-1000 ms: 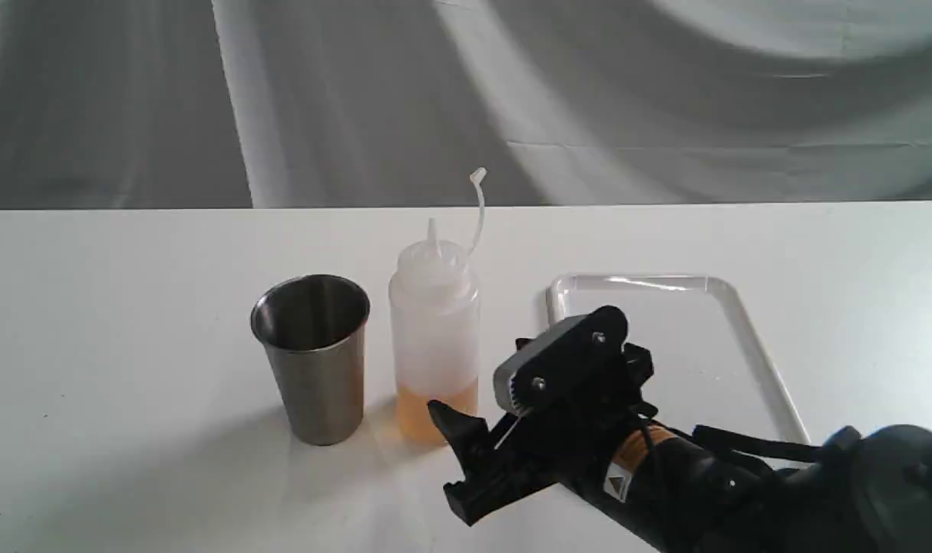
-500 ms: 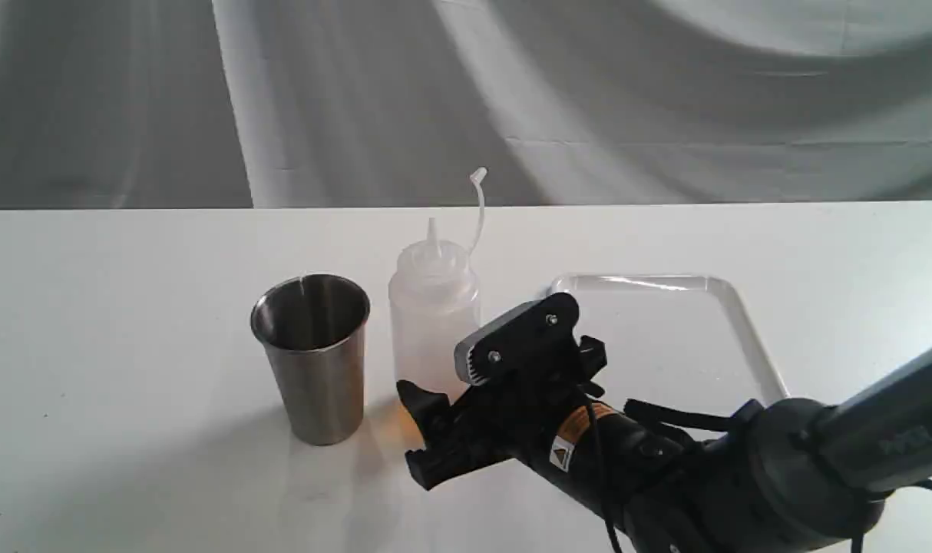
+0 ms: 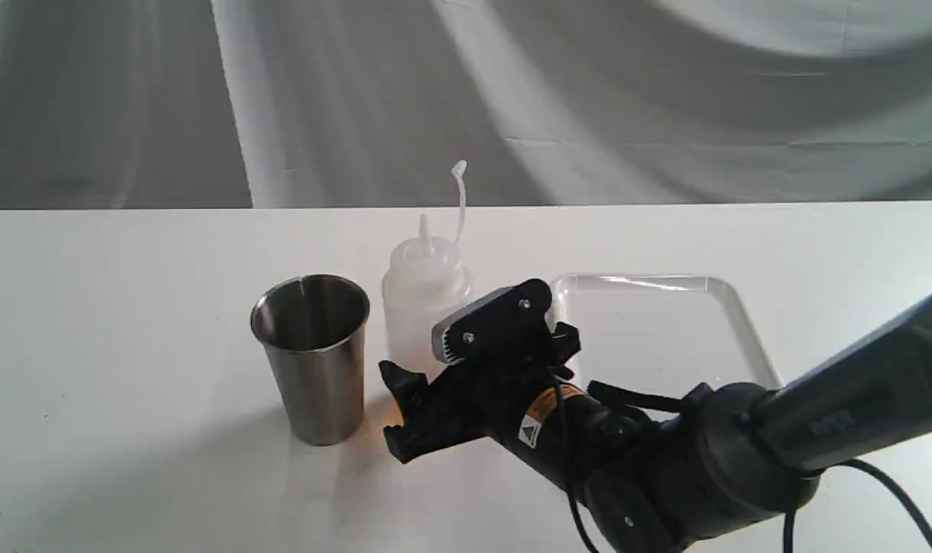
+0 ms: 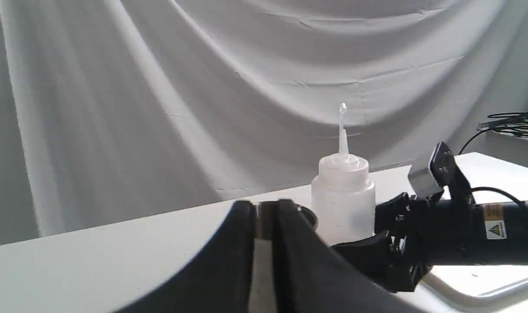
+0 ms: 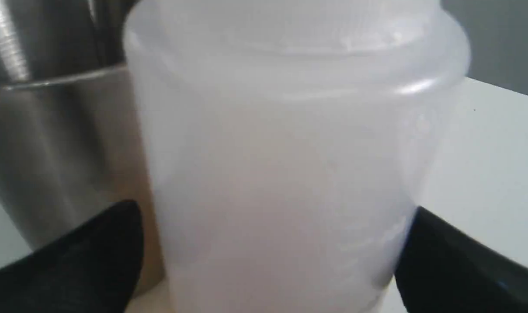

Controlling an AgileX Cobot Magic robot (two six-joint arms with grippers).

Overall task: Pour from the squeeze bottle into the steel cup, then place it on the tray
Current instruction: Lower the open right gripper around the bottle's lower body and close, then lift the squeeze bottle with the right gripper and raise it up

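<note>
The squeeze bottle [image 3: 424, 288] stands upright on the table between the steel cup [image 3: 312, 361] and the tray [image 3: 665, 280], its cap strap sticking up. My right gripper [image 3: 395, 411] is open, its two black fingers straddling the bottle's lower body and hiding the amber liquid. In the right wrist view the bottle [image 5: 281, 174] fills the gap; one finger touches it, the other stands a little off, beside the cup [image 5: 51, 143]. The left gripper [image 4: 264, 208] looks shut, empty, and away from the bottle [image 4: 342, 204].
The white table runs to a grey draped cloth at the back. The cup stands very near the bottle on the side away from the tray [image 4: 464, 282]. Black cables lie on a surface at the far right of the left wrist view.
My right arm has slid forward to the left until its fingers enclose the bottle's base. The bottle has shifted slightly toward the cup.
</note>
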